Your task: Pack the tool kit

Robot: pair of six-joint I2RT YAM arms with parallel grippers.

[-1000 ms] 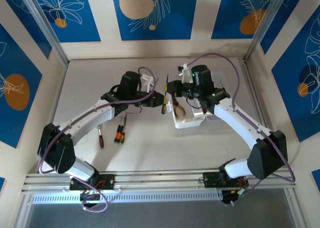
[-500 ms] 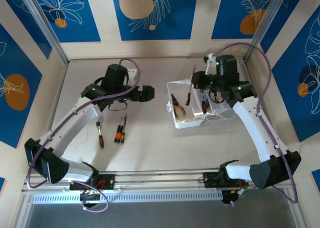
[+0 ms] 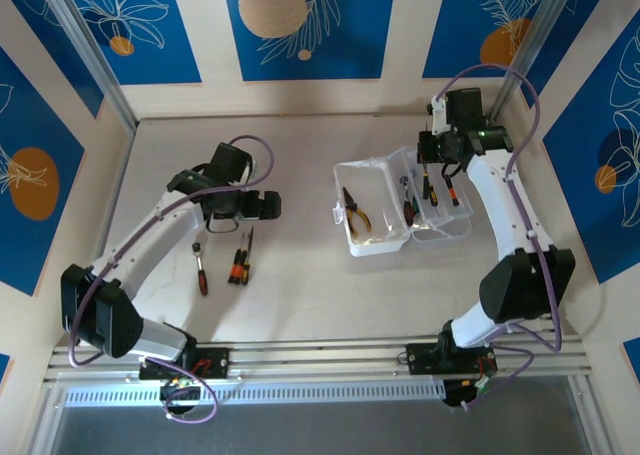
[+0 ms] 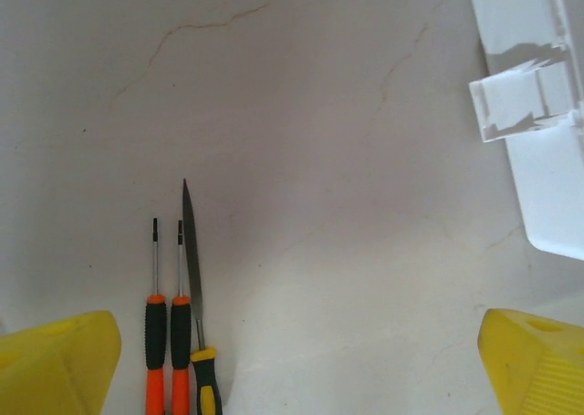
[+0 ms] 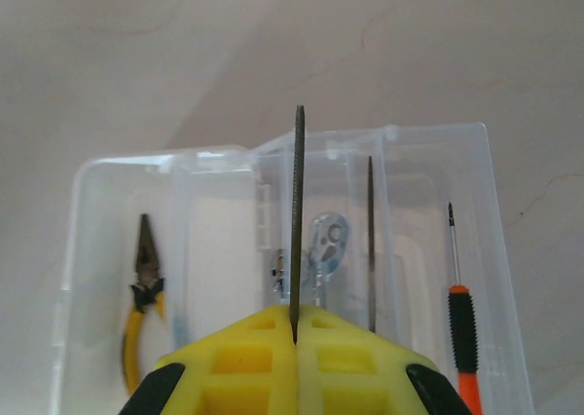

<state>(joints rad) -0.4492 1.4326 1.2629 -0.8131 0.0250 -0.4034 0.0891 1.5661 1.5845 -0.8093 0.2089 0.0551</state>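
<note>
Right fingers [image 5: 246, 365] pinching slim dark metal file [image 5: 298, 205] upright over translucent white plastic case [image 5: 155, 164], presumably for stowing. Left fingers [image 4: 55, 360] spread above orange-handled screwdrivers [image 4: 157, 328], likely next.

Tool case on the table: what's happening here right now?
The right pincer is shut on a thin metal tool, holding it above the open case, where pliers already lie. The left pincer hangs open over two orange screwdrivers and a yellow-handled file lying on the table.
</note>
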